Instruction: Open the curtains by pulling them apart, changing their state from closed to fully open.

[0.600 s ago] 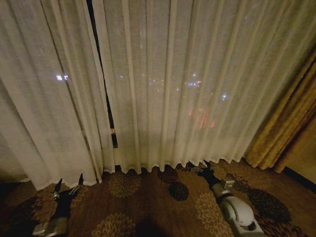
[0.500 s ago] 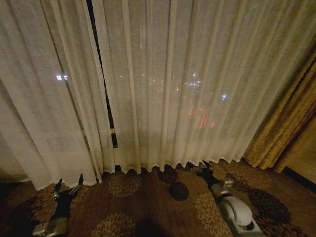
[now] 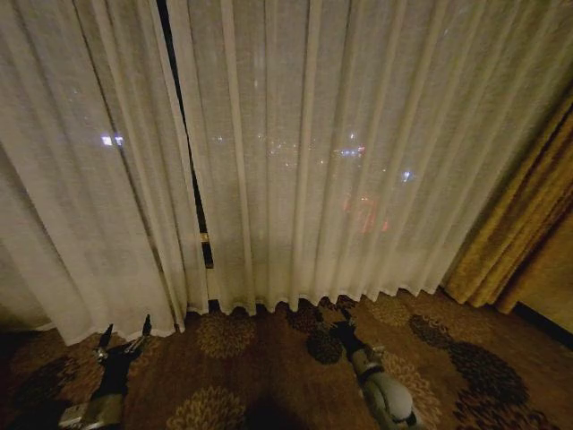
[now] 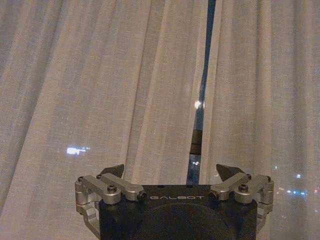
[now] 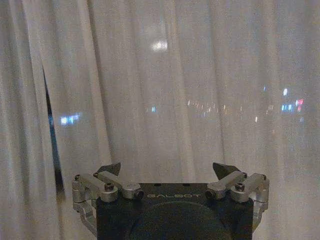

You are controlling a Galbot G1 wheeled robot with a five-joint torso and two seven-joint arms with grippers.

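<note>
While sheer pleated curtains (image 3: 313, 152) hang nearly closed, left end effector (image 3: 124, 339) open, right end effector (image 5: 167, 170) open

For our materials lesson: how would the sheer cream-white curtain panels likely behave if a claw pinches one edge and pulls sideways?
The sheer cream-white curtain panels would probably be floppy: they hang in soft pleats. Likely light, since city lights glow through the thin weave. Pulled, the cloth would likely bunch and trail rather than slide as one sheet.

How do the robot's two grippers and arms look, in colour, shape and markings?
Both the left gripper and the right gripper have a black body lettered GALBOT, silver bolted linkages and dark pointed fingers. In the head view the right arm has a rounded white-grey shell.
</note>
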